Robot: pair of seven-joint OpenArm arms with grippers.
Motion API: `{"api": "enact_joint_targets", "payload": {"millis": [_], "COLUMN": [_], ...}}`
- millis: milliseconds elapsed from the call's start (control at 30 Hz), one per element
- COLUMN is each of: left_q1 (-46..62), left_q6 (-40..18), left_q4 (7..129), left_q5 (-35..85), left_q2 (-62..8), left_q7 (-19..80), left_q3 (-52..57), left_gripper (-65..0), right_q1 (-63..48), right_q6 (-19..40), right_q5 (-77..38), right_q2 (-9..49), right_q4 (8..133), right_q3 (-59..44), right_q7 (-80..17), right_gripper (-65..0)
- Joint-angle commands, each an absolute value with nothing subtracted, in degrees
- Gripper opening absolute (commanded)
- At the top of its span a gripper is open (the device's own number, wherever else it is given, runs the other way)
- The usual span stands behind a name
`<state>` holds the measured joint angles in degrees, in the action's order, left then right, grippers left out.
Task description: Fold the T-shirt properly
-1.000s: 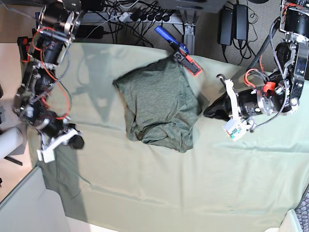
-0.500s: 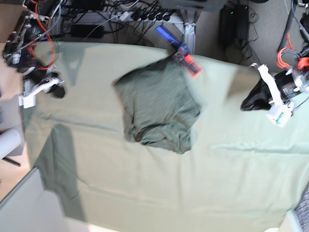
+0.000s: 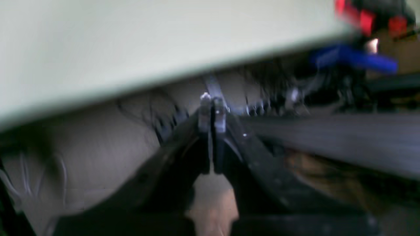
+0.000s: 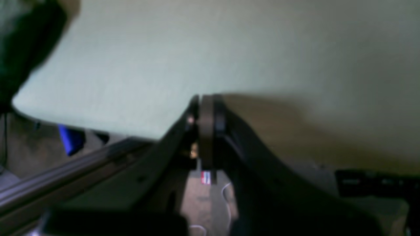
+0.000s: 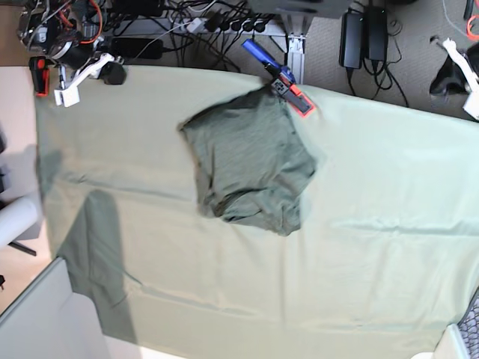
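Observation:
The T-shirt (image 5: 247, 161) lies in a dark grey-green, roughly folded heap on the pale green table sheet (image 5: 359, 247), a little behind its middle, with a rumpled front edge. Neither gripper touches it. My right gripper (image 5: 86, 78) hovers by the sheet's far left corner. In the right wrist view this gripper (image 4: 205, 101) is shut and holds nothing. At the base view's top right edge, beyond the table, is my left gripper (image 5: 455, 75). The left wrist view shows that gripper (image 3: 211, 101) shut and empty, over the floor past the sheet's edge (image 3: 131, 49).
A blue and red tool (image 5: 278, 76) lies at the table's back edge, touching the T-shirt's far corner. Cables and power strips (image 5: 224, 22) and black power bricks (image 5: 363, 37) sit on the floor behind. A white roll (image 5: 15, 221) stands off the left edge.
Both arms have withdrawn from beside the T-shirt, up and outward to the far corners. The T-shirt has not moved. Both grippers stayed shut.

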<state>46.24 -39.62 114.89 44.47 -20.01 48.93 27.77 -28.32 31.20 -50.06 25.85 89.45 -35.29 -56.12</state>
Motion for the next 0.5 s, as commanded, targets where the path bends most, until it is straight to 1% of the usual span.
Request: {"api": "enact_joint_targets", "payload": {"millis": [0, 167, 300, 367, 433, 467], "left_q1": [48.2, 53.5, 54.0, 54.0, 53.9, 53.4], "left_q6": [-40.0, -40.0, -40.0, -40.0, -40.0, -38.1], "left_q4": [115.8, 112.2, 103.3, 97.9, 92.2, 89.3], "left_q5": [45.1, 39.1, 31.4, 26.2, 19.6, 16.2], "left_q2": [-20.6, -20.6, -20.6, -20.6, -20.7, -20.7], "left_q7": [48.1, 47.8, 47.6, 45.2, 40.0, 37.4], "left_q3": [28.2, 26.7, 21.7, 18.4, 15.0, 13.2], "left_gripper": [-63.5, -63.5, -63.5, -63.5, -63.5, -63.7], "right_q1": [-30.3, -35.8, -37.9, -38.0, -37.6, -37.5], "right_q6": [31.3, 31.3, 31.3, 31.3, 30.7, 30.2], "right_q5": [-49.1, -49.1, -49.1, -48.6, -47.7, -47.3], "right_q2": [26.7, 26.5, 26.5, 26.5, 26.5, 26.5], "right_q4": [89.8, 88.5, 84.6, 81.2, 77.1, 75.0], "right_q3": [-35.7, -34.4, -30.1, -26.7, -22.7, -20.4], "right_q7": [-57.6, -56.5, -56.6, -56.7, -56.6, -56.4], "right_gripper": [-65.0, -65.0, -65.0, -65.0, -65.0, -65.0]}}
